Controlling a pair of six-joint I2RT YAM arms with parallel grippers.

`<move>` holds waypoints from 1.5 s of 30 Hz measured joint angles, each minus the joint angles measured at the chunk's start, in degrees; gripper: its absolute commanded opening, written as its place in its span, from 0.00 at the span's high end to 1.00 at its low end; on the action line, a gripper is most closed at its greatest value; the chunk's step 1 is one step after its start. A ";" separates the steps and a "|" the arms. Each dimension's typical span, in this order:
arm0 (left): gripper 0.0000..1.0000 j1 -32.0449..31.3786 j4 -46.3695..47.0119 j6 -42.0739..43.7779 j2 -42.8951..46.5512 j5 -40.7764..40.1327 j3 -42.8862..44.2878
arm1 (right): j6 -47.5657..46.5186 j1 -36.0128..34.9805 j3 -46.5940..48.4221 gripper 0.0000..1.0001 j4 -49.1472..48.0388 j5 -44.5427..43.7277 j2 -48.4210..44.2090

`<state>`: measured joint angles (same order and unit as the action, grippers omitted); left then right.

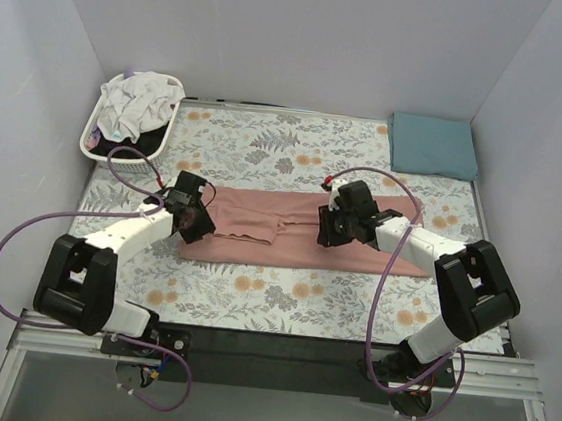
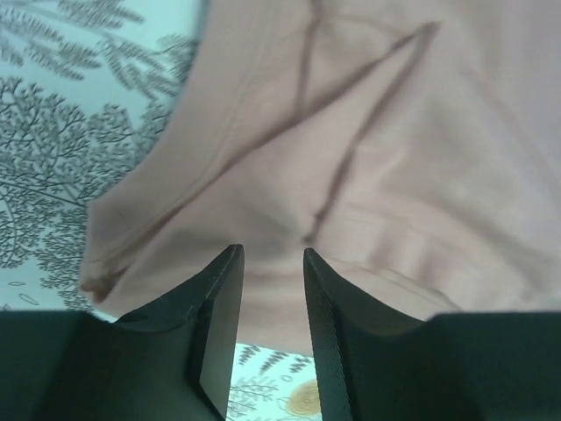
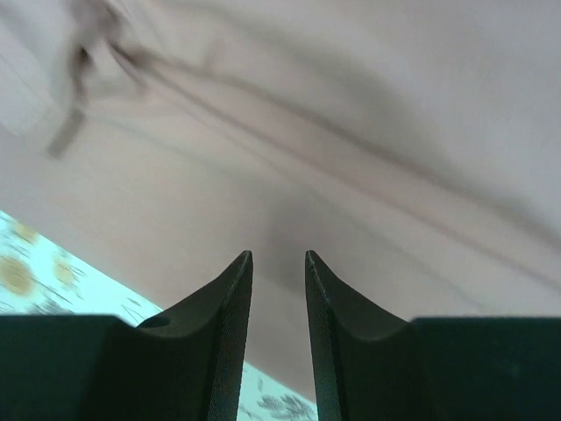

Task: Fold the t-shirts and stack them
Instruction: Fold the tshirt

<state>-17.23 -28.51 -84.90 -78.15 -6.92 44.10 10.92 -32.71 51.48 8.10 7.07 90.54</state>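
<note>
Both tools down on the pink tee

The left arm (image 1: 123, 234) reaches forward and low, its tool (image 2: 272, 253) tipped down at the left end of the pink tee (image 1: 259, 230), narrow but part open. The tee lies as a long folded band across the middle of the surface (image 1: 252, 298). The right arm (image 1: 428, 248) stretches inward, its tool (image 3: 278, 256) narrow, part open at the cloth just right of the band's middle. A teal tee (image 1: 432, 144) lies folded at the far right corner.

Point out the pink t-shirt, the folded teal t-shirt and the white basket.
pink t-shirt (image 1: 259, 230), top external view, middle of the cloth
teal t-shirt (image 1: 432, 146), top external view, centre of its top
white basket (image 1: 169, 130), top external view, right wall
</note>
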 measured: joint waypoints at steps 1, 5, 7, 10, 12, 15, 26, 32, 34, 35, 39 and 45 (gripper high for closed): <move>0.70 0.24 -0.33 -0.39 -1.27 -0.37 -0.59 | -0.31 -0.02 -1.33 0.62 0.83 -0.63 -0.11; 0.73 2.60 -0.57 -0.74 -7.61 -0.61 0.76 | -0.72 -0.15 -4.85 0.62 2.67 -2.05 -0.92; 0.73 4.33 -0.87 -0.11 -11.32 -0.07 4.07 | -0.63 -0.59 -6.08 0.62 2.16 -2.56 -1.64; 0.71 5.88 -1.05 2.05 -19.04 0.20 12.33 | 0.09 -2.45 -7.13 0.62 0.85 -2.64 -2.19; 0.70 6.25 -0.92 3.76 -24.44 -0.35 18.73 | 1.18 -4.94 -7.50 0.62 0.02 -2.51 -2.32; 0.68 6.38 -0.22 6.38 -32.13 -1.97 28.44 | 3.10 -10.88 -7.43 0.62 -0.44 -1.88 -2.14; 0.36 6.32 -3.72 11.21 -46.49 -1.01 53.37 | 3.23 -15.89 9.16 0.59 8.41 4.07 2.93; 0.22 6.40 -0.50 12.09 -21.27 -1.53 34.51 | -1.14 -13.86 29.64 0.56 7.34 6.32 13.38; 0.20 6.40 1.14 12.07 -11.19 -1.36 28.30 | -1.97 -13.11 34.97 0.56 6.80 7.98 18.10; 0.19 6.40 2.60 12.07 -6.38 -1.14 25.11 | -2.19 -12.74 37.48 0.56 6.38 8.74 20.61; 0.17 6.40 3.58 12.44 6.67 1.27 13.49 | -2.38 -11.30 44.24 0.56 4.09 11.39 29.44; 0.16 6.32 2.01 14.10 11.89 3.30 0.17 | -1.88 -9.35 51.23 0.56 0.87 14.40 40.76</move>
<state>-10.92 -26.50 -70.81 -66.26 -3.62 44.27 9.04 -42.06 102.72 8.97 21.47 131.31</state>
